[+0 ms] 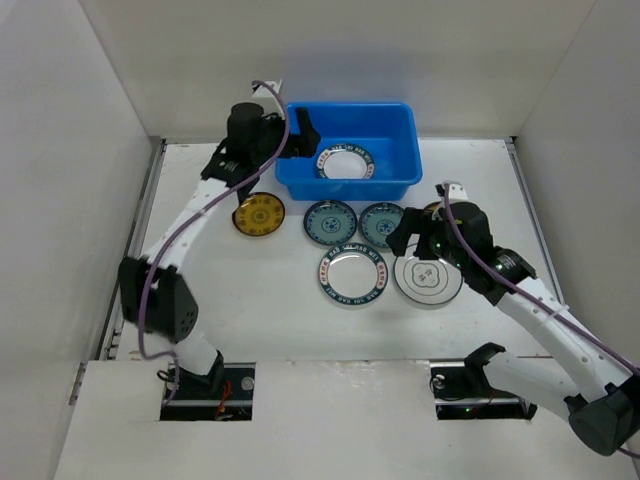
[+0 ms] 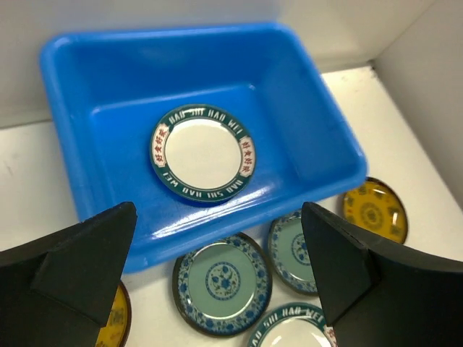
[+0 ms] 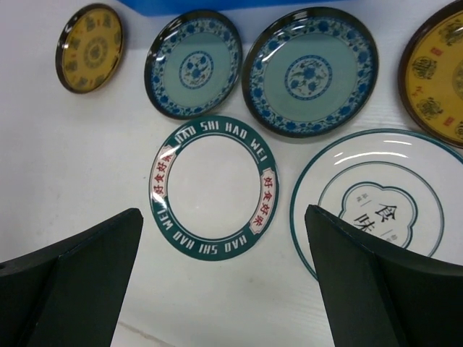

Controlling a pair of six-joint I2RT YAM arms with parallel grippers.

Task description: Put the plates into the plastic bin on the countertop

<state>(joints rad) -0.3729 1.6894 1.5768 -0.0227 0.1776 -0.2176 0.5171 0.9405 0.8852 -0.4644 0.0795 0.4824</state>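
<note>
Our left gripper [image 2: 218, 217] hangs wide open and empty above the plastic bin [image 2: 87, 94], where one rimmed plate [image 2: 202, 153] lies at its twelve o'clock. Our right gripper [image 3: 224, 213], equally open and empty, hovers over the second rimmed plate [image 3: 163, 181]. We judge one plate done and six left on the countertop [image 1: 260, 300]: teal plates [image 3: 192, 63] at twelve, yellow plates [image 3: 90, 47] at ten and two, and the centre-marked plate [image 3: 380, 206] at three, all lying flat and crowded together.

plastic bin [image 2: 304, 94]: glossy blue plastic | plates [image 3: 210, 184]: glazed, shiny | countertop [image 3: 72, 166]: matt

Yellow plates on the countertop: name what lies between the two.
One teal plate beside another teal plate; the right wrist view shows the row.
</note>
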